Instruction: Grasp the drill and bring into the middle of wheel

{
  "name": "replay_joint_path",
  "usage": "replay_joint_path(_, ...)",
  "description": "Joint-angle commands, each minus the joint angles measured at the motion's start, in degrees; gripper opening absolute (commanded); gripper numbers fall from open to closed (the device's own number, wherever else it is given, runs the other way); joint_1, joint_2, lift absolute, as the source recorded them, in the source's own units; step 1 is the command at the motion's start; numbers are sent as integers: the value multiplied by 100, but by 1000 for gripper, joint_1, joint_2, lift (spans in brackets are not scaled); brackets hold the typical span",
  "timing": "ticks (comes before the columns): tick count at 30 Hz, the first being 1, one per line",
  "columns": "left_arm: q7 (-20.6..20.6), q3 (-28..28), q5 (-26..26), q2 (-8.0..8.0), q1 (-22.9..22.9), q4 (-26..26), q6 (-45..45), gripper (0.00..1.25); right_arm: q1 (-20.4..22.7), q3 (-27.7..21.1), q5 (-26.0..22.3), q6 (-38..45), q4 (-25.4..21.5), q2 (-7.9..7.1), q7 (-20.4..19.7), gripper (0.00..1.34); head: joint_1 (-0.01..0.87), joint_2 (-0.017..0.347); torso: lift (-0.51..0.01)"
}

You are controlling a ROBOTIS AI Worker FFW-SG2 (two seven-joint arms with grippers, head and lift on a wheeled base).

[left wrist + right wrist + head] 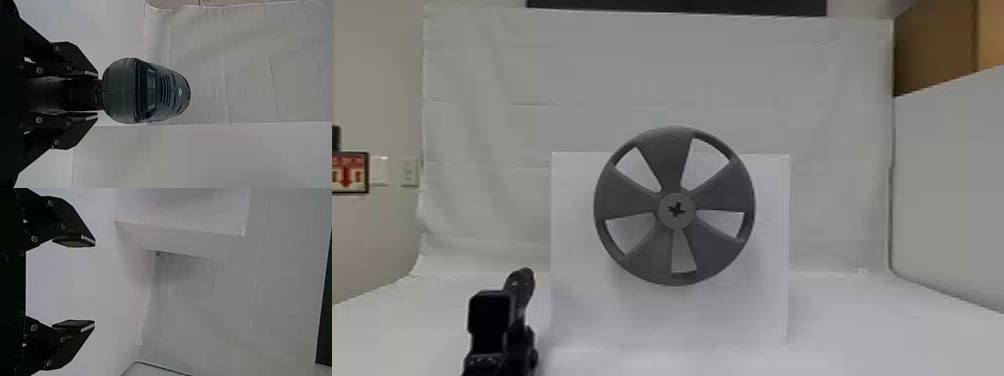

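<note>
Drill grasped; carrying it to the wheel's middle comes next.
Head view: one five-spoked wheel on one upright white panel; a dark shape by the panel's lower left corner is probably the drill. Left wrist view: left gripper clamped round the single drill. Right wrist view: right gripper spread, holding nothing.

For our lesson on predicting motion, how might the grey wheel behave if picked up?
The wheel is probably stiff, as its blades and rim hold a clean circle. It may feel light for its size, given the five openings. Stood loose on its round edge, it would likely roll.
</note>
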Motion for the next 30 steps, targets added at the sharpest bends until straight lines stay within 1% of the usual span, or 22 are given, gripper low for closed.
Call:
replay_joint_path(1, 96, -38, 28, 8, 22, 0, -7, 307, 0, 0, 0, 0, 5, 0, 0, 813, 0, 0, -406)
replay_joint_path(2, 105, -38, 28, 8, 22, 0, -7, 285, 0, 0, 0, 0, 5, 0, 0, 813, 0, 0, -406)
replay_joint_path(4, 114, -12, 37, 8, 31, 0, -7, 193, -9, 0, 0, 0, 5, 0, 0, 813, 0, 0, -406)
replay_joint_path(5, 114, 5, 37, 8, 31, 0, -16, 169, -9, 9, 0, 0, 5, 0, 0, 813, 0, 0, -406)
replay_joint_path(8, 132, -21, -25, 8, 48, 0, -51, 158, -9, 9, 0, 0, 5, 0, 0, 813, 0, 0, -406)
replay_joint_path(11, 149, -38, -34, 17, 57, 0, -68, 110, 0, 9, 0, 18, 5, 0, 0, 813, 0, 0, -406)
replay_joint_path(18, 149, -65, -95, 35, 92, -27, -165, 98, 0, 9, 0, 26, 5, -8, 0, 813, 0, 0, -406)
replay_joint_path(21, 149, 5, 10, 35, 136, -106, -165, 98, 0, 9, 0, 26, 14, -8, 0, 813, 0, 0, -406)
replay_joint_path(24, 149, 85, 45, 35, 233, -299, -156, 98, 0, 0, 0, 26, 14, 0, 0, 813, 0, 0, -406)
replay_joint_path(28, 132, 199, 54, 88, 365, -783, 125, 98, 9, -35, 0, 26, 14, 0, 0, 813, 0, 0, -406)
replay_joint_path(30, 52, 260, 54, 114, 426, -994, 231, 98, 9, -44, -9, 26, 14, 0, 0, 813, 0, 0, -406)
